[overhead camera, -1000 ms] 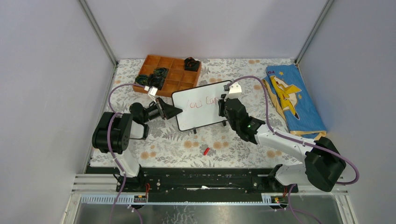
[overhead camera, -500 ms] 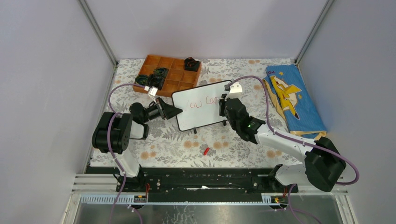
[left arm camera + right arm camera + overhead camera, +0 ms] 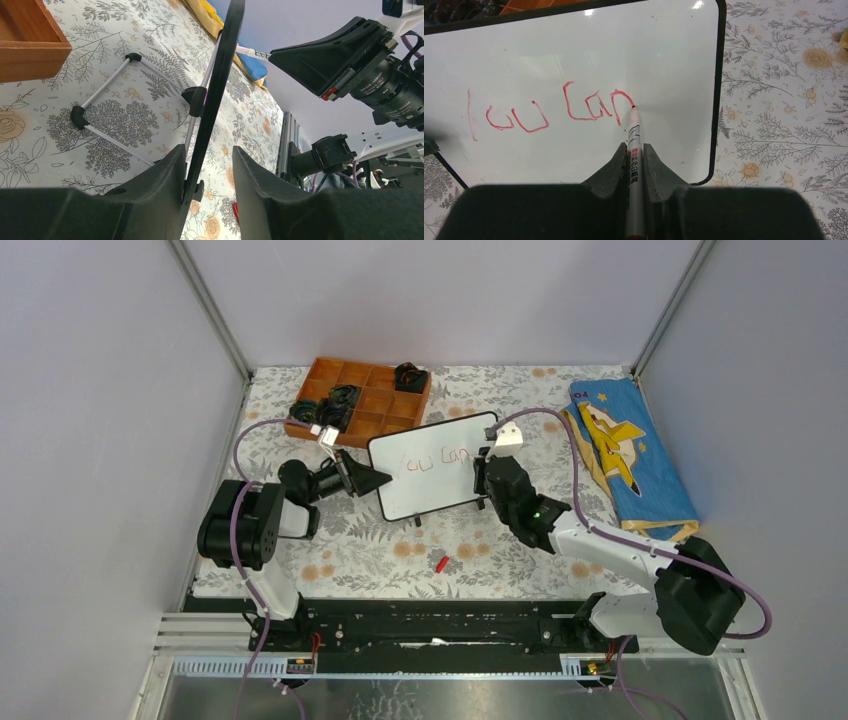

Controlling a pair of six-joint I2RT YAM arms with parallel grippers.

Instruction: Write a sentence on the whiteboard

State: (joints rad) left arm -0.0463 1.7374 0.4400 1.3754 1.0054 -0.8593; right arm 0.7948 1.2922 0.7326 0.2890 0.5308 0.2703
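Tip for this stroke: light, even pressure so the nib doesn't skid, then start line two lower left where there's room. The right tool is clenched on the slim white red-ink marker, tip touching the small black-framed white whiteboard at the end of "can". The left tool is part open around the board's left edge, the board propped on its own stand mid floral surface, just in front of the orange compartment tray. Count: one board, one marker, two words of red handwritten sentence, one loose small red cap.

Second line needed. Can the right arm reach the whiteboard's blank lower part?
Likely yes: the right end effector holds the marker against the whiteboard, and the strip below the red words is bare.
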